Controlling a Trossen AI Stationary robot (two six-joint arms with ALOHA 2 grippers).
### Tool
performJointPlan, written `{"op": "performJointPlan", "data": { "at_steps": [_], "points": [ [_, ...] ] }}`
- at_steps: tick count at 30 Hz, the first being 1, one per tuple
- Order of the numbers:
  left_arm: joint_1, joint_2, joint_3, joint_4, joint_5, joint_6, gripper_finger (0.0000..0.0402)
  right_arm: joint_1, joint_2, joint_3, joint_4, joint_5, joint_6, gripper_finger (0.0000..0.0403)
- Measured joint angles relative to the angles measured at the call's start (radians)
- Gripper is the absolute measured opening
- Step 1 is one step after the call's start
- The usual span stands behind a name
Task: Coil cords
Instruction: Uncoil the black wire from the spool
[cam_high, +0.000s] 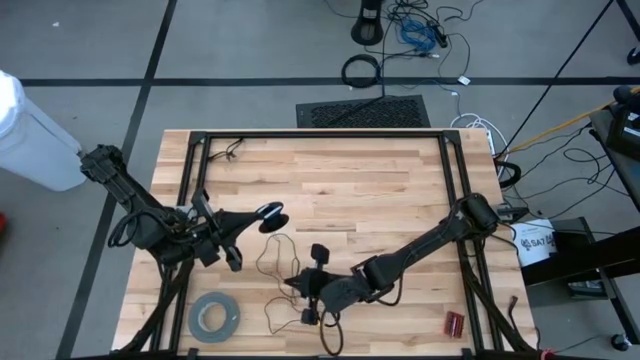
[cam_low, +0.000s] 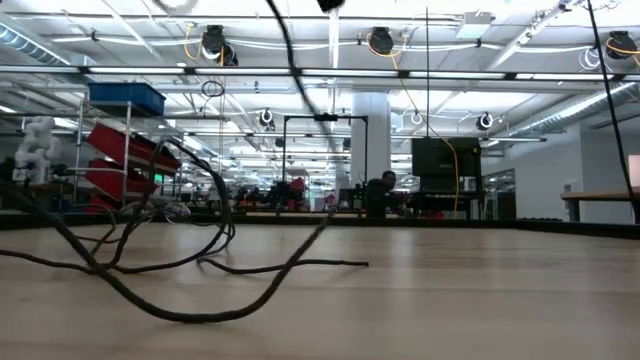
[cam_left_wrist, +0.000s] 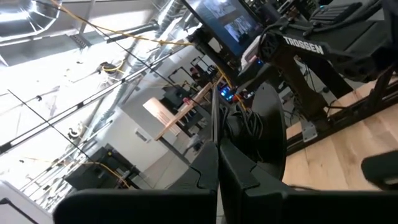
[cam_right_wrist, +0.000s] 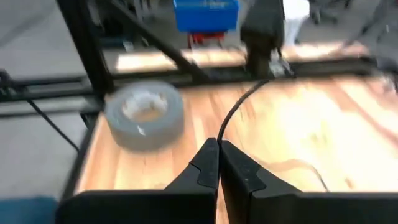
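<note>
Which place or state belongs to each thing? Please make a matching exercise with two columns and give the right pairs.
Column one:
1. wide grey tape roll
2. small round black disc
3. thin dark wire
4. small red block

Column two:
A. held between the left gripper's fingers
B. lies in loose loops on the wooden table
C. near the table's front right corner
D. near the table's front left corner

Pairs: 1-D, 2-A, 3-B, 4-C

A thin dark cord (cam_low: 230, 285) sprawls in loose loops over the wooden desk (cam_low: 480, 300), its free end lying flat near the middle. One strand rises off the top edge. Behind, a big hall with red shelving (cam_low: 120, 165).
</note>
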Motion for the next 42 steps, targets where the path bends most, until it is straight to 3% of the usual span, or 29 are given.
{"op": "performJointPlan", "data": {
  "at_steps": [6, 14, 19, 32, 42],
  "points": [
    [-0.018, 0.000, 0.000, 0.004, 0.001, 0.000, 0.0000, -0.004, -0.030, -0.001, -0.092, 0.011, 0.022, 0.0007],
    [-0.025, 0.000, 0.000, 0.003, 0.001, 0.003, 0.0000, 0.010, -0.252, 0.000, -0.351, 0.060, 0.016, 0.0035],
    [-0.025, 0.000, 0.000, 0.002, 0.002, -0.002, 0.0000, 0.010, -0.354, 0.000, -0.376, 0.075, -0.009, 0.0055],
    [-0.040, 0.000, 0.000, -0.039, 0.004, -0.037, 0.0000, -0.030, -0.197, 0.000, -0.165, 0.081, -0.155, 0.0128],
    [-0.043, 0.000, 0.000, -0.053, 0.004, -0.021, 0.0000, -0.072, -0.183, 0.000, -0.059, 0.112, -0.296, 0.0166]
  ]
}}
